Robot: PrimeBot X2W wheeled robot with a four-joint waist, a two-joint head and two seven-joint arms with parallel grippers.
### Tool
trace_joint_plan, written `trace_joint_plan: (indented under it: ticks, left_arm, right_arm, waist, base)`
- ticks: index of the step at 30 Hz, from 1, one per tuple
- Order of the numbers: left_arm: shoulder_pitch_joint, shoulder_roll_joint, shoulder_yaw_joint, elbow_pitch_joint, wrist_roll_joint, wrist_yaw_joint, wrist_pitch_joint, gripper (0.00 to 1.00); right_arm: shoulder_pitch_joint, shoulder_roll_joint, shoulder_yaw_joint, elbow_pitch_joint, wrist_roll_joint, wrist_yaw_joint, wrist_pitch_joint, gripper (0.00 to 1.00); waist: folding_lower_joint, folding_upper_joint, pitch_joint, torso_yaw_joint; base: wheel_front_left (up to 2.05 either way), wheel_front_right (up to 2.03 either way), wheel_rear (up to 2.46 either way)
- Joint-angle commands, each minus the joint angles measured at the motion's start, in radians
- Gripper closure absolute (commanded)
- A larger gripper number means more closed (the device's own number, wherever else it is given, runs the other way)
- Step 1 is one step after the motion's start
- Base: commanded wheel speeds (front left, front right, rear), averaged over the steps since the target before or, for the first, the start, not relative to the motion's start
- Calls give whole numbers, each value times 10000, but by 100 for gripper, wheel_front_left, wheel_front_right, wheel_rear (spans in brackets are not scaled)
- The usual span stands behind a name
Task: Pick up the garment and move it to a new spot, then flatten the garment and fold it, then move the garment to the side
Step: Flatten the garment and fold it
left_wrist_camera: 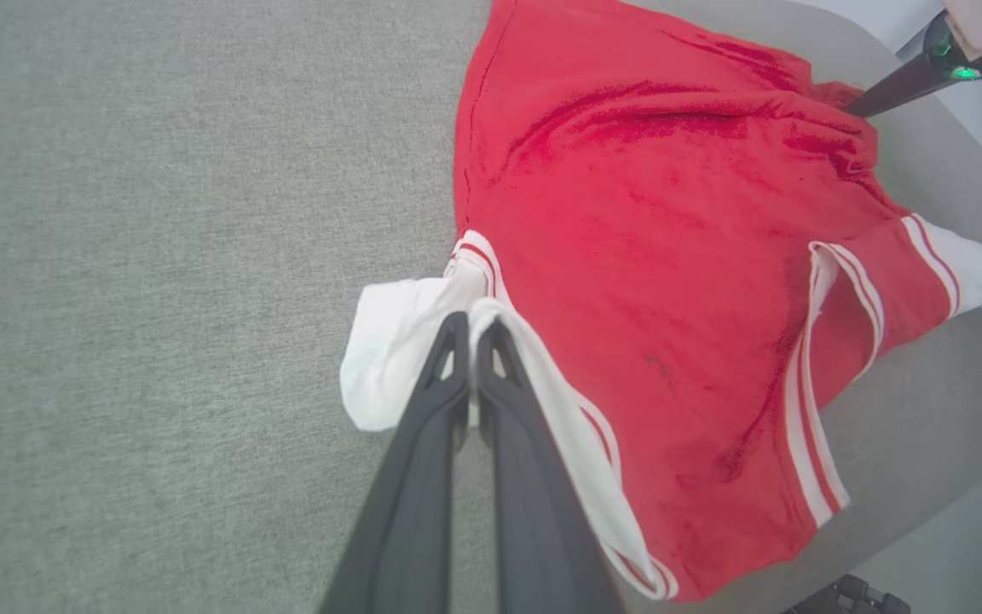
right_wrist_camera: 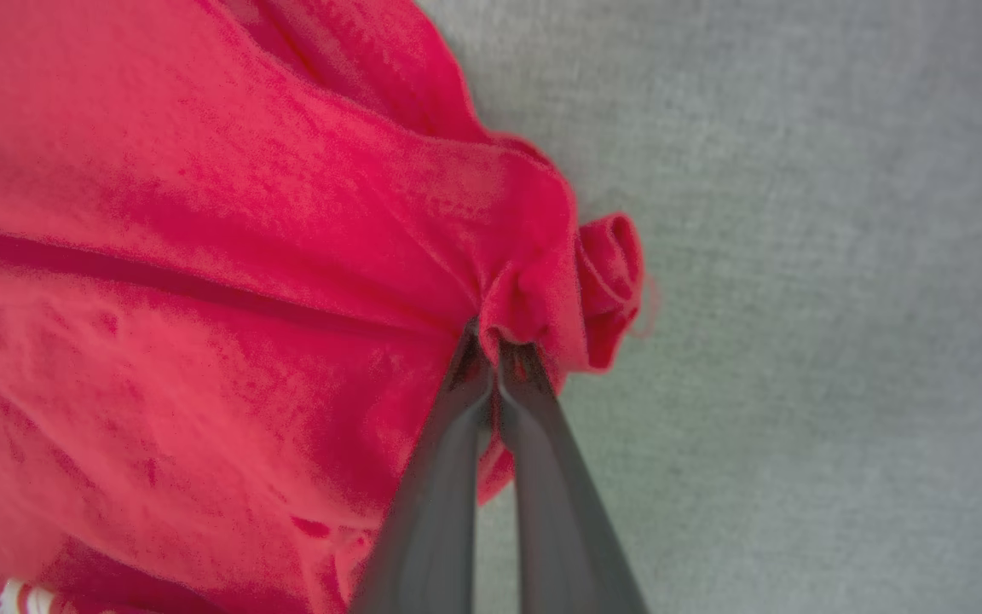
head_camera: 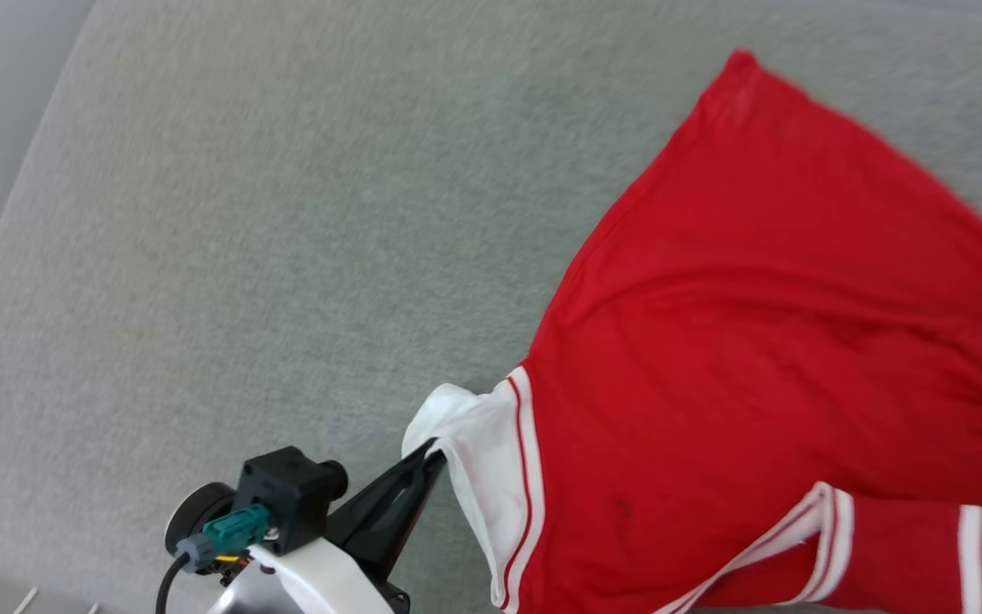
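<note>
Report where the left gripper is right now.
In the head view the left gripper sits at the bottom, left of middle, shut on the white sleeve at the left edge of the garment, over the grey surface.

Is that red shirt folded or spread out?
Spread out, not folded: the red shirt lies open, wrinkled, across the grey surface, one white sleeve pinched by the left pincer.

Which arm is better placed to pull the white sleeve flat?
Left, probably: the left gripper is shut on the white sleeve of the garment, the right gripper on a bunched red edge.
</note>
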Motion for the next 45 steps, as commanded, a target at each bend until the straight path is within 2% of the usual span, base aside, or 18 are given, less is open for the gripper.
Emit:
trace_joint_plan:
  ticks: [1,8,9,12,21,29,30,31,36,38,45]
  left_arm:
    - [170,-65,112,126,-92,112,-113,100]
    - [626,-192,144,717,-240,392,-350,100]
    - [792,-346,237,1006,-376,494,-541,100]
    - [816,-531,373,1192,-494,624,-773,100]
    - [1024,-841,427,1742,-681,726,-1236,100]
    - [1074,-913,433,1846,-757,742,-1374,100]
    - [1046,-912,429,1837,-759,739,-1376,100]
    - [1019,-907,427,1825,-760,735,-1376,100]
    - [885,-840,389,1760,-715,675,-1343,100]
    - [836,-827,342,1683,-663,686,-1358,100]
    - [625,-850,139,1408,-543,635,-1235,100]
  right_arm:
    - [641,114,119,-103,185,-3,-159,100]
    - [2727,322,338,-1196,1180,-3,-697,100]
    - [3918,507,380,-1770,1537,-3,-939,100]
    - [4744,608,497,-2189,1713,-3,-1033,100]
    - [6816,1209,297,-2932,2027,-3,-1406,100]
    - [7524,1372,318,-2952,2148,-3,-1830,100]
    - [7474,1299,332,-2990,2148,-3,-1973,34]
    - [7395,1242,332,-2984,2150,-3,-2120,0]
    - [6819,782,531,-3186,2544,-3,-2443,0]
    - [6230,344,739,-3432,2673,-3,-2540,0]
    - [4460,12,1277,-3684,2859,-3,-2244,0]
  waist:
    - [1,0,-792,-691]
    - [1,0,-1784,-1487]
    - [1,0,-2237,-1829]
    - [1,0,-2480,-2037]
    - [1,0,-3037,-2279]
    - [1,0,-3158,-2312]
    - [1,0,-3138,-2307]
    - [1,0,-3115,-2300]
    - [1,0,-2957,-2185]
    - [1,0,-2796,-2101]
    - [1,0,-2324,-1780]
  base:
    - [0,0,0]
    - [0,0,0]
    - [0,0,0]
    - [0,0,0]
    - [0,0,0]
    - [0,0,0]
    - [0,0,0]
    - [0,0,0]
    - [0,0,0]
    - [0,0,0]
    - [0,0,0]
